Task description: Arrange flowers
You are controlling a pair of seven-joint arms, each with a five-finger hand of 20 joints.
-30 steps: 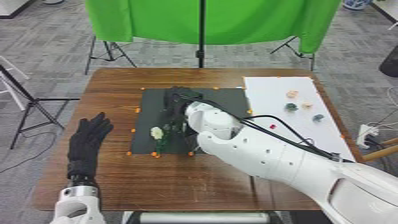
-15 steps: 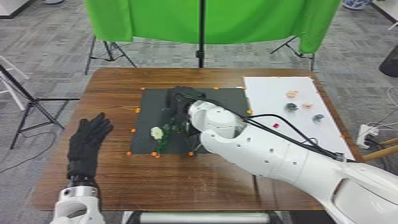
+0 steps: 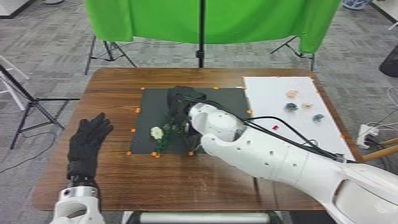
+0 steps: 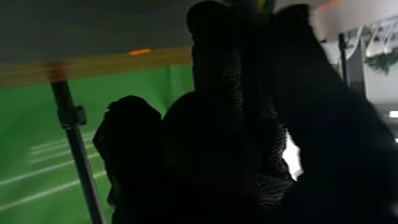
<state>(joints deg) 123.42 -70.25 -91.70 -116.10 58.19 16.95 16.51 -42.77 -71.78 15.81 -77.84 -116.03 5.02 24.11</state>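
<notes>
In the head view, my right hand [image 3: 184,95] is over the upper middle of the dark mat [image 3: 147,107]. A white flower [image 3: 157,133] with a green stem lies on the mat's lower left part, and thin greenery [image 3: 169,128] shows close beside the right arm. My left hand [image 3: 87,137] is held above the wood to the left of the mat, fingers straight and open. In the right wrist view, my right hand's black glove [image 4: 209,155] is dark, with a small yellow-green bit [image 4: 260,5] at its far end; its grip is unclear.
A white sheet [image 3: 266,95] on the right bears peach [image 3: 292,93] and bluish-green [image 3: 291,106] flower heads and a small red piece [image 3: 275,127]. Orange markers edge the mat. The right arm crosses the table's right half. Beyond the table [image 3: 115,80] hangs a green cloth [image 3: 160,22].
My right hand has shifted slightly over the upper mat, and its forearm has moved a little. The left hand and the white flower have stayed in place.
</notes>
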